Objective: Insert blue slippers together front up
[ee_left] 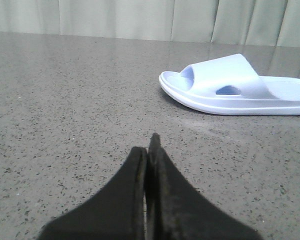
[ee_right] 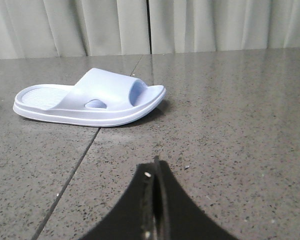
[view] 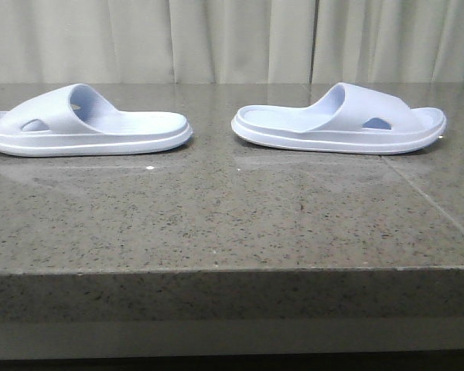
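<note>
Blue slippers — left slipper (view: 85, 124), right slipper (view: 340, 120) — lie heel to heel, well apart. Left gripper (ee_left: 149, 150) and right gripper (ee_right: 155, 175) are pinched closed, empty. A closed approach would likely shove the light foam away.

A glossy speckled grey stone table (view: 216, 224) stands before pale pleated curtains (view: 240, 39).

a staged test room: speckled grey stone table (view: 216, 224) before plain pale curtains (view: 240, 39).

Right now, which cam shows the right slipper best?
Right wrist view: the right slipper is whole, close, strap hole and ridged footbed clear. Front view shows it whole but side-on and smaller. Left wrist view doesn't show it.
</note>
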Available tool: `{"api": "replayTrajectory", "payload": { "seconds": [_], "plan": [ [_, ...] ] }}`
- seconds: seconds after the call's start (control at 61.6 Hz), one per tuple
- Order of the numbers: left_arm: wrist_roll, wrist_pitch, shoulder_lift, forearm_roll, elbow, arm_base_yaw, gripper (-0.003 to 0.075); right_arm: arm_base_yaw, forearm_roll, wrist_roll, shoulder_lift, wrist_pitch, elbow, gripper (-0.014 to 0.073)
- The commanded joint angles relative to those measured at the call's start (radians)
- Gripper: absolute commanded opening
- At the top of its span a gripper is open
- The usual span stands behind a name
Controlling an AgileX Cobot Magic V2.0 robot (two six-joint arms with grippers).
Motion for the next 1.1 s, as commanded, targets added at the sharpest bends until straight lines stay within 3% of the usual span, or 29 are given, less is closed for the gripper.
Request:
{"api": "replayTrajectory", "payload": {
  "seconds": [0.0,0.585,0.829,1.088],
  "plan": [
    [-0.007,-0.086,0.001,-0.004,0.021,-0.009,-0.0019,-0.002,-0.007,-0.003,-0.013,-0.078,-0.001,-0.0060],
    [-0.007,-0.115,0.001,-0.033,-0.002,-0.009,-0.0020,-0.003,-0.007,-0.003,-0.013,-0.095,-0.012,-0.0060],
    [-0.007,0.063,0.038,-0.026,-0.229,-0.009,-0.0020,-0.003,-0.014,-0.003,0.023,0.147,-0.255,-0.0060],
    [-0.007,0.157,0.328,-0.024,-0.492,-0.009,-0.0019,-0.003,-0.103,-0.003,0.236,0.260,-0.529,-0.0060]
  ]
}}
